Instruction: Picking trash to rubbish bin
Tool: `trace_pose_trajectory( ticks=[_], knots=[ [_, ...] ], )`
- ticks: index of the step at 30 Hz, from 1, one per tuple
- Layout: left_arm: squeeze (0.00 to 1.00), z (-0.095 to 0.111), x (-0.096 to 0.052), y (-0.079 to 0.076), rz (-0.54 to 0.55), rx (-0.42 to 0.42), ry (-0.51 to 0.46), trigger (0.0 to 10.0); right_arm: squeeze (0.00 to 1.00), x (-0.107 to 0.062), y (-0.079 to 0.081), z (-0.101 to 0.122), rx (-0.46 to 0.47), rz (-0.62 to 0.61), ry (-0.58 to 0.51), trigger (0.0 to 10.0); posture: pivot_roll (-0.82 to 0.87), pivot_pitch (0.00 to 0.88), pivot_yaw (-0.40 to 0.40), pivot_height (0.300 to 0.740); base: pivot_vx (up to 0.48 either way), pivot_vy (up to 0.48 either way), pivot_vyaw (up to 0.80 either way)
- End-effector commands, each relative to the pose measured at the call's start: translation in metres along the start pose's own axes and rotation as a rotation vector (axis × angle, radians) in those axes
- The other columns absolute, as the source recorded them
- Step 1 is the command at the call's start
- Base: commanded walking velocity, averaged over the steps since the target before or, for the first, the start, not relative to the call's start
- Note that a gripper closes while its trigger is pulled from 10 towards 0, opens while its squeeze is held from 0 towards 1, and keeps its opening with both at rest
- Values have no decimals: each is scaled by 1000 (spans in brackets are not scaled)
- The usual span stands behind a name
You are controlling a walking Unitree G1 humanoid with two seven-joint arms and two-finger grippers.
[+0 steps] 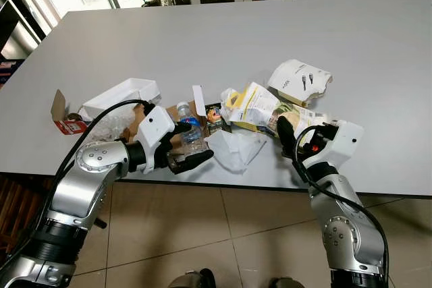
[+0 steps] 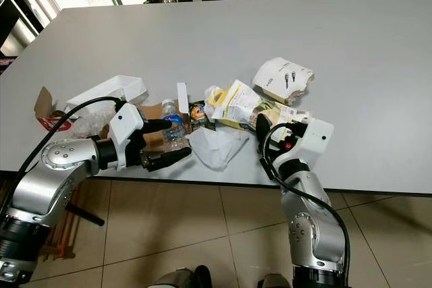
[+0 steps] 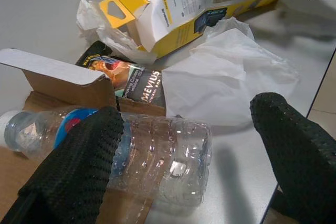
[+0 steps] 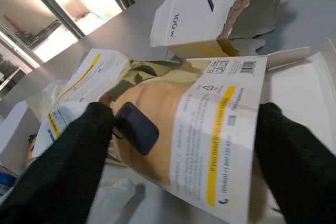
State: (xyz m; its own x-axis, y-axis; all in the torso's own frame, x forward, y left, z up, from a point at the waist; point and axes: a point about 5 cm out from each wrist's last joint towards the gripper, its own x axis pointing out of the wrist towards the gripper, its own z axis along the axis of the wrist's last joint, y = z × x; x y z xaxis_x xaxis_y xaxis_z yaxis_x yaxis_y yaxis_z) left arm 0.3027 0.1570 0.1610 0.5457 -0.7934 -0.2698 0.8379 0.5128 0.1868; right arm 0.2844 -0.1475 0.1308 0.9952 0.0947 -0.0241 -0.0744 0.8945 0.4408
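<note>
Left end effector (image 1: pixel 191 145) released, fingers straddling the clear crushed plastic water bottle (image 1: pixel 191 134) at table (image 1: pixel 223 38) near edge; light, slippery, crushable, grip mid-body. Right end effector (image 4: pixel 178 174) released over yellow-white torn cardboard box (image 4: pixel 194 124).

By my left pincer, the dark cigarette pack (image 3: pixel 137 80) reads "MEVIUS" in pale letters. Ahead of my right pincer, the torn white box (image 4: pixel 210 11) carries "100 W" on its side. The yellow-and-white carton (image 4: pixel 210 124) bears a barcode and small print too fine to read.
</note>
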Motion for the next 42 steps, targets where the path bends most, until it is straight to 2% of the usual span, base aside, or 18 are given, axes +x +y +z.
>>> trace_pose_trajectory(
  ticks=[1, 42],
  knots=[
    [0, 1, -5, 1, 5, 13, 6, 10000, 0, -1, 3, -8, 32, 7, 21, 0, -5, 145, 129, 740, 0, 0, 0],
    [0, 1, -3, 2, 6, 23, 12, 10000, 0, -1, -6, -10, 21, -31, 5, 0, -7, 139, 136, 740, 0, 0, 0]
  ],
)
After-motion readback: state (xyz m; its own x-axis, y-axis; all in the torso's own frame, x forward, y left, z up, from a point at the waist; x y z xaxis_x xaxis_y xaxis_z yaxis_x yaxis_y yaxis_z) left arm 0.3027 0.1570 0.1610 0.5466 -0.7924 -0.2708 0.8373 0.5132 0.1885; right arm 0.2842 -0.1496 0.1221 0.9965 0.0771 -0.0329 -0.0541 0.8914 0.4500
